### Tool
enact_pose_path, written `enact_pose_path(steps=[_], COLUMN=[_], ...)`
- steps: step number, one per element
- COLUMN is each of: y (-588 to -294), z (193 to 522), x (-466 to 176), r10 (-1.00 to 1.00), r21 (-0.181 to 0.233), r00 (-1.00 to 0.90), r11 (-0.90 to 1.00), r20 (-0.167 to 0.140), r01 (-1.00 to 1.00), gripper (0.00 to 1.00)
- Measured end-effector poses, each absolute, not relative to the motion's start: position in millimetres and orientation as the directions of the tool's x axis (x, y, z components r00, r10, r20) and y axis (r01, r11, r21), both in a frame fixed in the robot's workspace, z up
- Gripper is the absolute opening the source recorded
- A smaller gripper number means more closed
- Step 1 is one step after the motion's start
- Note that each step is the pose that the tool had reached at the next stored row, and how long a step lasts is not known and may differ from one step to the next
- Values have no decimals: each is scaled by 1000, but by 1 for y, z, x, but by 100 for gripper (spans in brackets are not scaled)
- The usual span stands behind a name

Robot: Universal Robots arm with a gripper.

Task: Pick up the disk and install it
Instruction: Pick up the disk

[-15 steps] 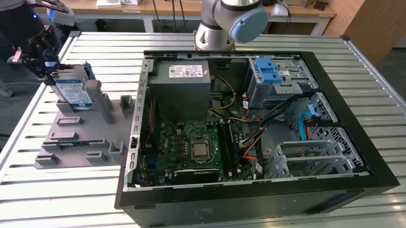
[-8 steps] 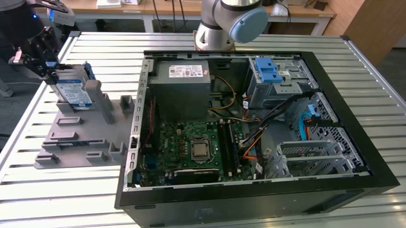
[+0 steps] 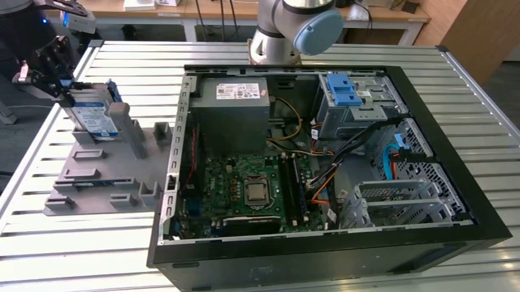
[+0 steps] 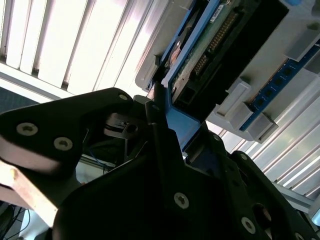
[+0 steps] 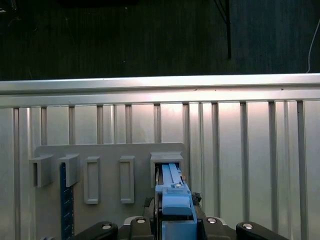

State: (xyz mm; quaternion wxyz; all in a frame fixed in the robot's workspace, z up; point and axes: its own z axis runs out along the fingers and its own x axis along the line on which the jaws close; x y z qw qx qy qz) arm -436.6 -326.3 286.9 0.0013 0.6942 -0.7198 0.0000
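Bright light, glare on metal table (image 4: 60,45)

arm (image 3: 294,29): stretched toward exterior view's left | tool (image 3: 65,91): clamped on disk (image 3: 91,118)

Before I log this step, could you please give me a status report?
Tool shut on disk by its blue rail. Disk upright in grey holder slot, not yet lifted. Open computer case stands at the exterior view's right.

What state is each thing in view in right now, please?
disk: standing on edge in the grey holder, not installed.
gripper: at the disk's blue-railed edge.
grey holder: flat on the table, holding the disk.
computer case: lying on its side, open.
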Motion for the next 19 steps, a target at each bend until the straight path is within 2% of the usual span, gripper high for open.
enact_pose_path(steps=[19], y=[-326], z=[290], x=[-437], r10=[-999], r21=[2], r00=[-36], r11=[36], r20=[3], r01=[-999], gripper=[37])
